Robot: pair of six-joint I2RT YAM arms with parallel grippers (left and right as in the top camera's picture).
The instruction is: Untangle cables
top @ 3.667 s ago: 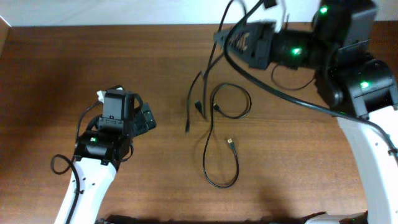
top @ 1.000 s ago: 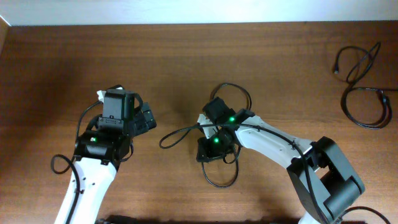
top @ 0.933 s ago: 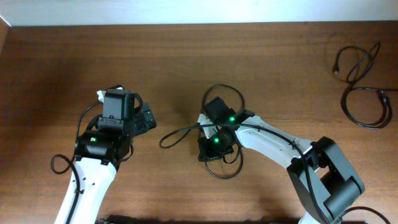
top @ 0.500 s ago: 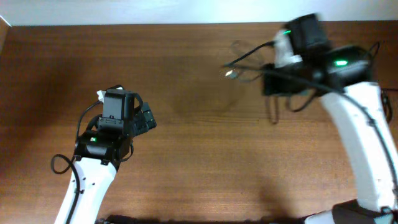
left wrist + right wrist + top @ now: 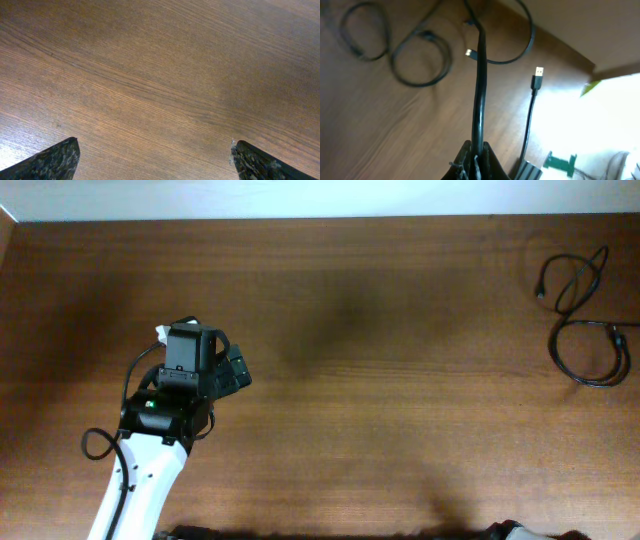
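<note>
Table (image 5: 400, 300): dark reddish-brown wood with fine, straight grain and a soft sheen in places

Left gripper (image 5: 230, 370): black and blocky on a white arm, over bare wood at the near-left of the table. In the left wrist view its two fingertips (image 5: 52, 159) are dark, speckled and wedge-shaped. They sit at the bottom corners of the picture, spread wide, with only wood grain between them

Looped cable (image 5: 582, 322): thin, black and round in section. It lies flat on the table at the far-right edge, well apart from the left gripper. It forms one rounded loop on the near side and narrower bends beyond, with a small plug end at the upper left of the bundle

Right gripper (image 5: 475, 162): outside the overhead picture. In the right wrist view its dark fingers meet in a narrow wedge at the bottom, pinched on the held cable (image 5: 479, 100). This is a smooth black cord that runs taut and nearly straight away from the fingers, then swings off in a wide curve. The view is blurred

Blurred black loops (image 5: 420, 85) lie on the wood beneath, rounded in shape. I cannot tell whether they are the same looped cable

Plug-ended cable (image 5: 530, 125): just right of the held cable. It is straight, thin and black, and ends in a flat rectangular plug of bright metal near the table's edge
</note>
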